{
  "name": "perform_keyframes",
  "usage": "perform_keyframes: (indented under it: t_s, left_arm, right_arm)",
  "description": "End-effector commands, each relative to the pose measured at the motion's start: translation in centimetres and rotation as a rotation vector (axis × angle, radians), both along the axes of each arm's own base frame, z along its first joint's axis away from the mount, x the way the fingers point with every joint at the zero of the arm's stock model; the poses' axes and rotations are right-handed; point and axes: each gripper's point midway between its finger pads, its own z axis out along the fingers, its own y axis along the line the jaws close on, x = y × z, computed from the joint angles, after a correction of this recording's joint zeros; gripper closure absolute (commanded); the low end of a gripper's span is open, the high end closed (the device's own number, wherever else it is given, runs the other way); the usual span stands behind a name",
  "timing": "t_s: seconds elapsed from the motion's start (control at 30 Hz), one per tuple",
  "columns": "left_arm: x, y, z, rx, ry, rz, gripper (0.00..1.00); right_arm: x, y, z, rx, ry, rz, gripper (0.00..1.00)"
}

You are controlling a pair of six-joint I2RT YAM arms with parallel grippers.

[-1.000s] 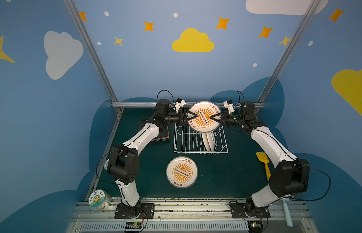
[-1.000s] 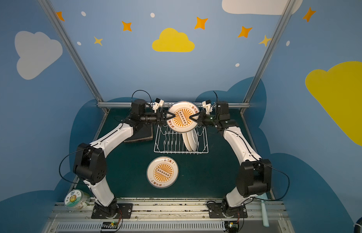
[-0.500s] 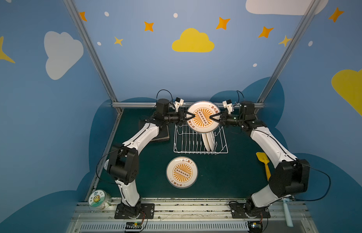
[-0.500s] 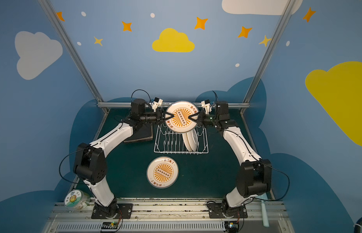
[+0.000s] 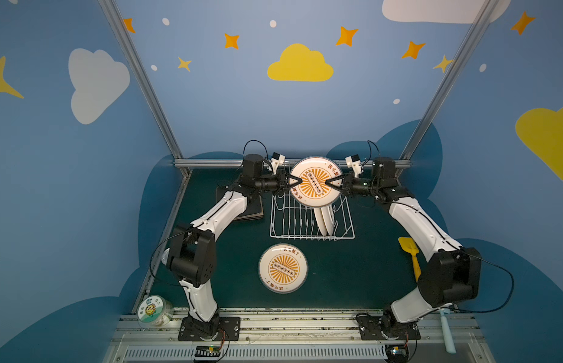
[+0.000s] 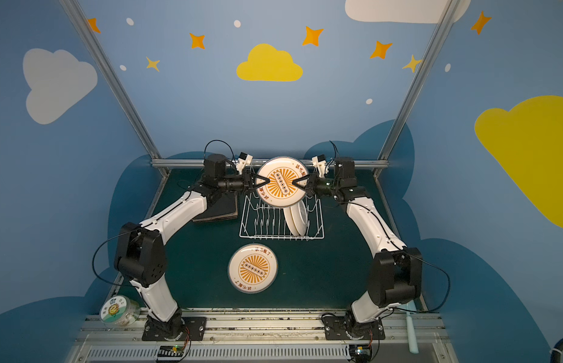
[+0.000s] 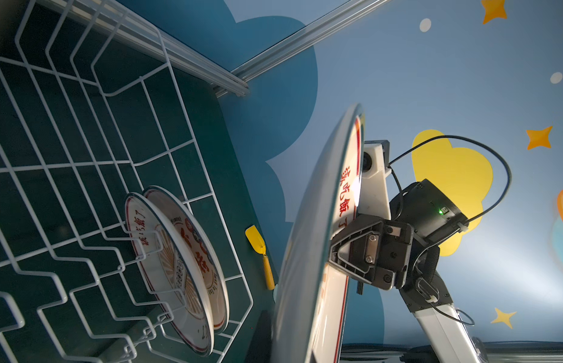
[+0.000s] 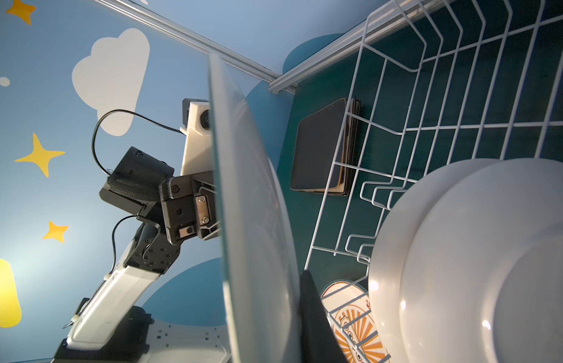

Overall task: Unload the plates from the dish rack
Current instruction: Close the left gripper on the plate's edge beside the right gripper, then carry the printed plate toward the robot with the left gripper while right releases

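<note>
A round cream plate (image 5: 314, 184) (image 6: 281, 184) with an orange sunburst hangs upright over the back end of the white wire dish rack (image 5: 305, 237) (image 6: 274, 237). My left gripper (image 5: 294, 183) (image 6: 264, 183) is shut on its left rim and my right gripper (image 5: 332, 182) (image 6: 297, 182) on its right rim. In the right wrist view a dark finger (image 8: 314, 314) lies against the plate's back (image 8: 252, 220). Two more plates (image 5: 325, 220) (image 7: 179, 267) stand in the rack. Another sunburst plate (image 5: 282, 268) lies flat on the mat in front of it.
A stack of black-backed square plates (image 6: 220, 209) (image 8: 318, 147) lies left of the rack, under my left arm. A yellow spatula (image 5: 410, 254) lies right of it beside my right arm. A sunflower tub (image 5: 153, 311) and a pale blue spatula (image 5: 446, 333) sit at the front rail.
My left gripper's jaws have closed onto the held plate's left rim. The plate and my right arm have stayed in place above the rack.
</note>
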Motion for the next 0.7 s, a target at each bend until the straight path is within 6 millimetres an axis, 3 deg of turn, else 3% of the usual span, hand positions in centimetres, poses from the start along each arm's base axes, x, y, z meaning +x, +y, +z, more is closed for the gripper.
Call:
perform_keyframes:
  t_s: [0.0, 0.3, 0.43, 0.67]
  left_arm:
    - [-0.4, -0.5, 1.4, -0.026, -0.066, -0.036, 0.97]
    - [-0.6, 0.2, 2.5, -0.046, -0.072, -0.034, 0.97]
    - [-1.1, 0.9, 2.9, -0.041, -0.068, -0.027, 0.97]
    - [-3.4, 2.9, 2.4, 0.035, -0.049, -0.002, 0.97]
  right_arm:
    - [-0.3, 0.3, -0.1, -0.014, 0.007, -0.001, 0.72]
    - [-0.2, -1.3, 0.4, -0.095, -0.049, -0.084, 0.21]
    - [-0.4, -2.0, 0.4, -0.137, -0.084, -0.095, 0.10]
    - [-1.5, -2.7, 0.8, -0.211, -0.224, -0.074, 0.10]
